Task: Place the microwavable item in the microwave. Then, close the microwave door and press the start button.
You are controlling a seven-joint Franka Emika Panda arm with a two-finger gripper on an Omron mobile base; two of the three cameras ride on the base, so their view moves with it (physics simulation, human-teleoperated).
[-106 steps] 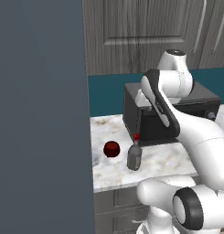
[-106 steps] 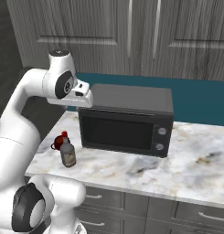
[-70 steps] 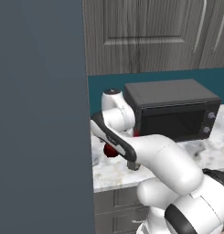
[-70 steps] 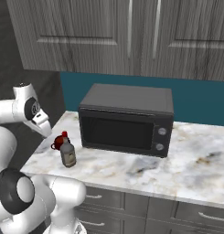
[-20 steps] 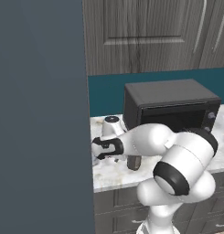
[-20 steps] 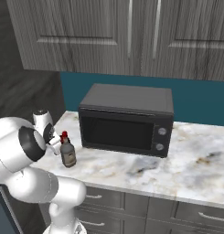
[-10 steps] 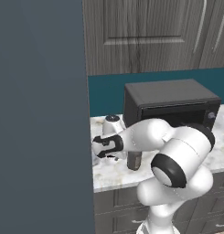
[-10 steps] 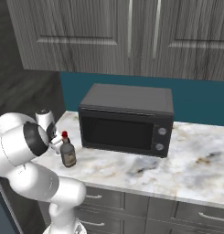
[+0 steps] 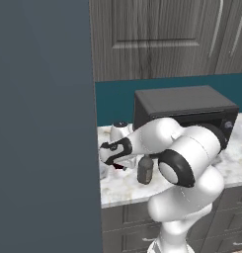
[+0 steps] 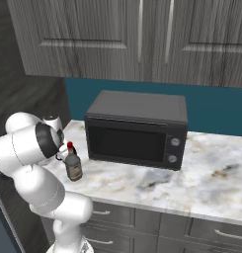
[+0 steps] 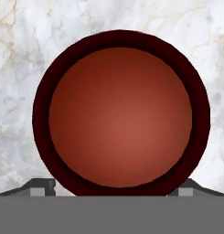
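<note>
On marble counter (image 11: 13, 55): one red mug (image 11: 121, 114), one bottle (image 10: 73, 165).

A dark-red glossy mug (image 11: 121, 114) rests on the marble counter, at its left end, well apart from the microwave (image 10: 136, 129), a wide black box standing against the teal wall, its door (image 10: 124, 142) shut
</note>
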